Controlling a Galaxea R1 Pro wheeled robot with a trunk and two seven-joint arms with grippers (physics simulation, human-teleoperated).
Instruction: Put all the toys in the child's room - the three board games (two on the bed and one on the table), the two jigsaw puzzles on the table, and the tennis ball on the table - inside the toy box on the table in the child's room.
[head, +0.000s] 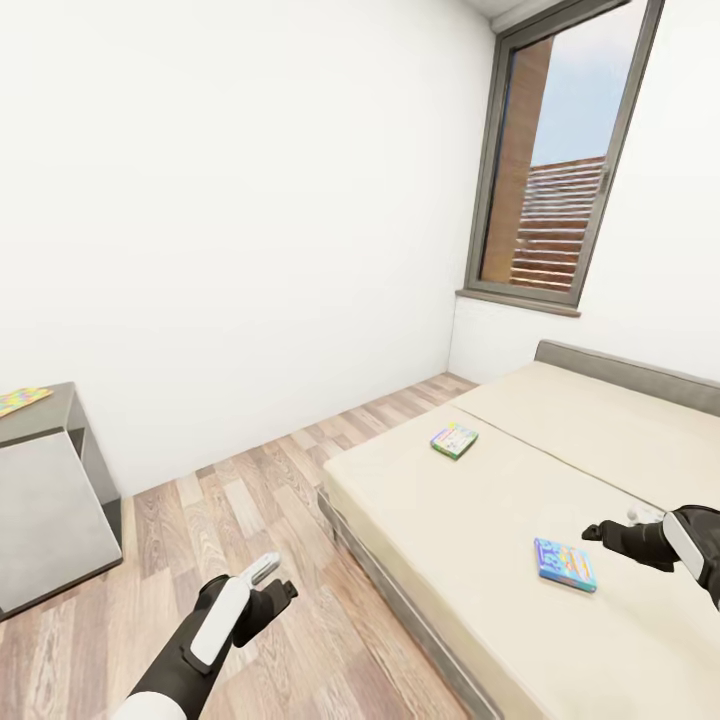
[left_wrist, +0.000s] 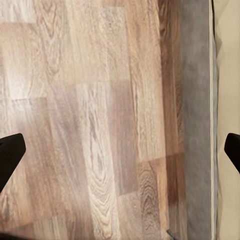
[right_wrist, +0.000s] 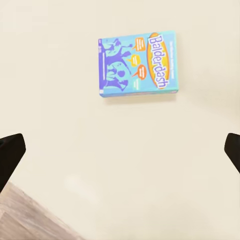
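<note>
Bed with a bare cream mattress takes up the head view from 3 to 5 o'clock, its grey headboard under the window at 1 o'clock. Wood floor runs between the bed and a grey table at 9 o'clock. A colourful flat box lies at the table's far corner; its print is too small to read.

Two board games lie flat on the mattress, well apart. The blue game lies near the right gripper, at 4 o'clock; in the right wrist view its lid reads "Balderdash" in blue on a yellow oval. The green game lies further off toward the middle of the head view, label unreadable.

Right gripper hovers above the mattress beside the blue game, touching nothing, fingers spread wide. Left gripper hangs over the floor at 7 o'clock, fingers also wide and empty, the bed's grey side panel in its wrist view.
</note>
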